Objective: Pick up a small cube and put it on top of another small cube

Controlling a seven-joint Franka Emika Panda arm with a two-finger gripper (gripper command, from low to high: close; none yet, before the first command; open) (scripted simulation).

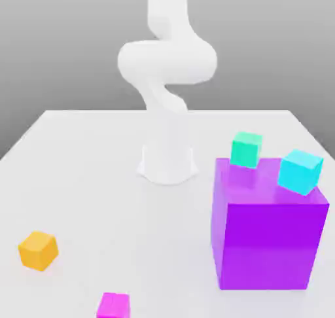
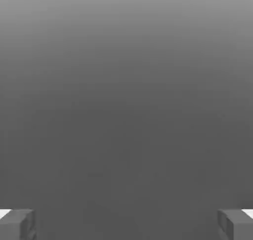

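Magenta cube (image 1: 113,305): this is the small cube you are asked to lift. It sits on the table at the very front edge of the exterior view, partly cut off by the frame, flat on one face and free on all sides, so you can close on it from above without nudging anything.

Orange cube (image 1: 38,250): a little further back and toward the exterior view's left, near the magenta one but apart from it. It lies flat and bare on top, which by my judgement makes it the handiest small cube to stack on.

Purple block (image 1: 269,235): large, standing on the exterior view's right, well apart from both small cubes. Treat it as an obstacle to swing around, not a target.

Cyan cube (image 1: 300,171): resting on the purple block's top, tilted rather than square, toward the right edge.

Green cube (image 1: 246,148): at the back of the block's top; whether it rests there or just behind, you cannot tell.

Table (image 1: 98,166): white, plain surface under everything.

Arm (image 1: 166,61): the white base stands at the table's middle back and the links coil upward out of frame, so the hand is raised high, far from any cube.

Gripper (image 2: 126,224): in the hand view the two fingertips (image 2: 17,224) sit at opposite edges, spread wide with nothing between them, facing plain grey backdrop.

Stage: nothing is grasped yet; you have the whole reach down to the magenta cube ahead of you.
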